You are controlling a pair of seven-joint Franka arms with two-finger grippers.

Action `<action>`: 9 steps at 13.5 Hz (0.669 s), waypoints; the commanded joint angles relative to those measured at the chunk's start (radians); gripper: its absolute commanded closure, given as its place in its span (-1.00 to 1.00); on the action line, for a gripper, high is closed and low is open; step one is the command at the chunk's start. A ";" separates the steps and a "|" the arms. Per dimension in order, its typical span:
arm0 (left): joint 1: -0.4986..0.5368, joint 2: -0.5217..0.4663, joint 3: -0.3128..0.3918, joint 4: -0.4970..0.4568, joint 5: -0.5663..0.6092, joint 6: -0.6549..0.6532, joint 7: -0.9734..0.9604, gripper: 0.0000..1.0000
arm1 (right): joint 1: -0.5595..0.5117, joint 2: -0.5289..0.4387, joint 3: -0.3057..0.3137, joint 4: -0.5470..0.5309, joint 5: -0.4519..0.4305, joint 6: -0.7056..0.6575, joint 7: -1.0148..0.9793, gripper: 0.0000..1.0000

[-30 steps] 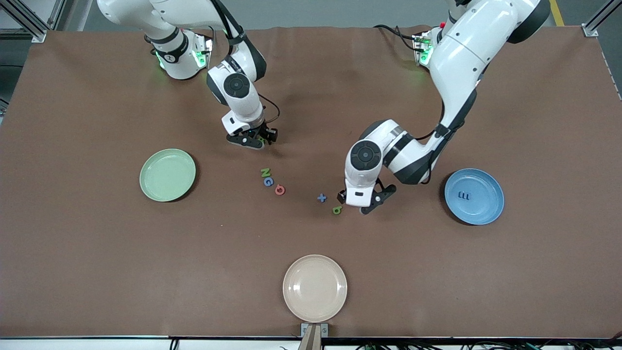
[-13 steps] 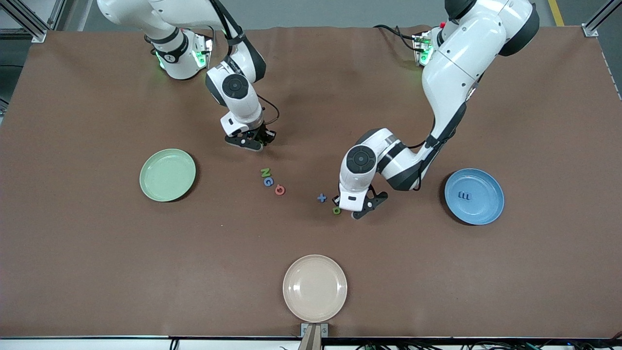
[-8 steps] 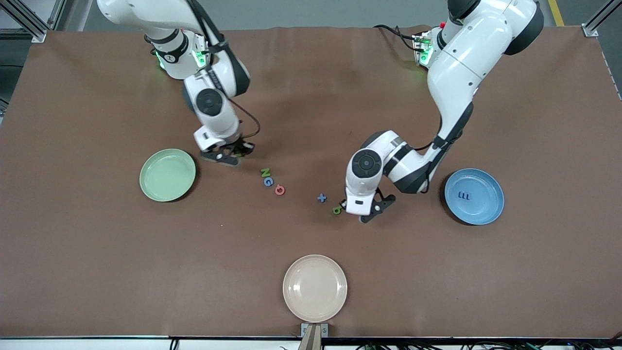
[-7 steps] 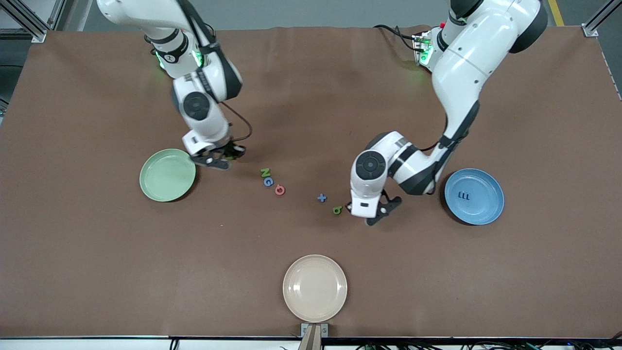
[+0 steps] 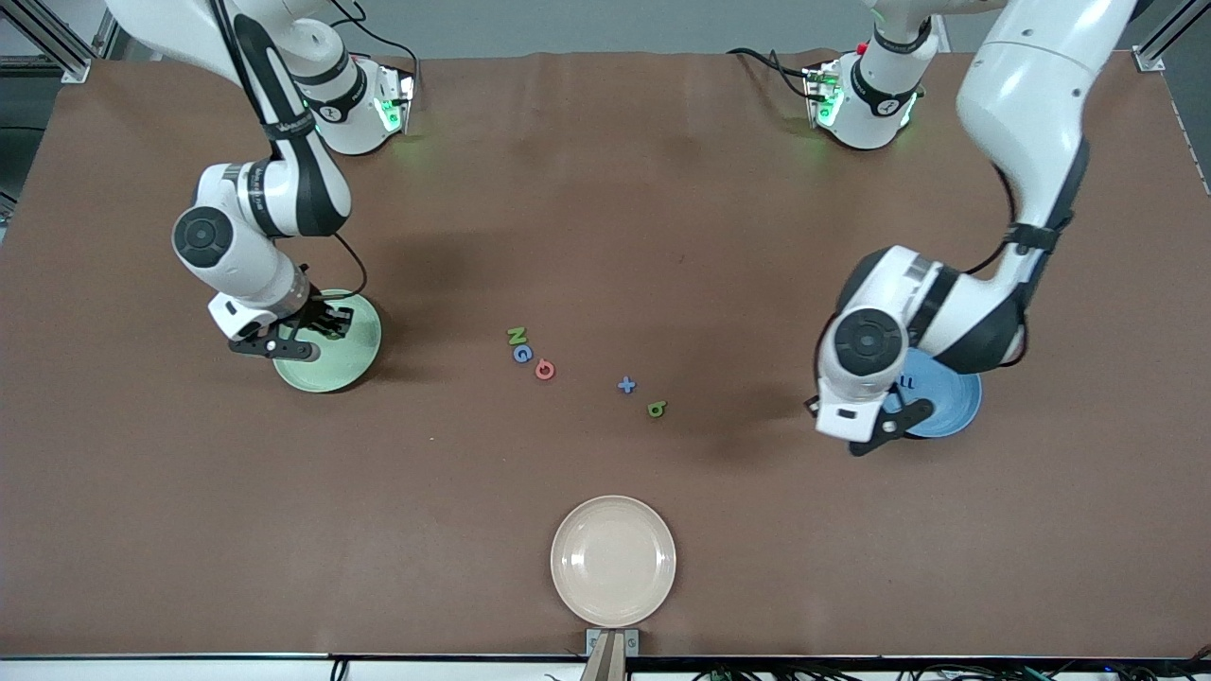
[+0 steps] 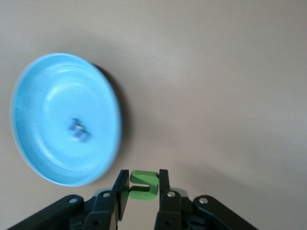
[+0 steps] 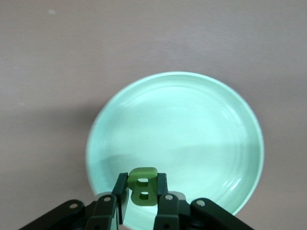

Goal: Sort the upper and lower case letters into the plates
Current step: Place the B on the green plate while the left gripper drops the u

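The right gripper [image 7: 142,201] held a green B [image 7: 142,186] clamped between its fingers over the pale green plate [image 5: 352,352], which sat at about nine o'clock on the desk [image 5: 605,189]. The left gripper [image 6: 143,206] pinched a green s [image 6: 144,184] beside the blue plate [image 5: 951,407] at three o'clock, not yet over it. Released there, the s would likely land on the desk; the B, well inside the rim, would likely land on the green plate. Five pieces waited mid-desk, among them a green b [image 5: 657,409].
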 commanded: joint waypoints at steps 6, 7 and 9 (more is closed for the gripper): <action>0.217 0.000 -0.010 -0.114 0.018 0.061 0.065 0.56 | -0.012 0.099 0.015 -0.056 -0.002 0.105 -0.005 -0.99; 0.238 0.014 -0.010 -0.113 0.021 0.072 0.068 -0.12 | -0.012 0.096 0.015 -0.055 -0.002 0.097 -0.001 -1.00; 0.250 0.012 -0.012 -0.108 0.018 0.085 0.067 -1.00 | -0.007 0.070 0.015 -0.023 0.003 0.018 0.004 -1.00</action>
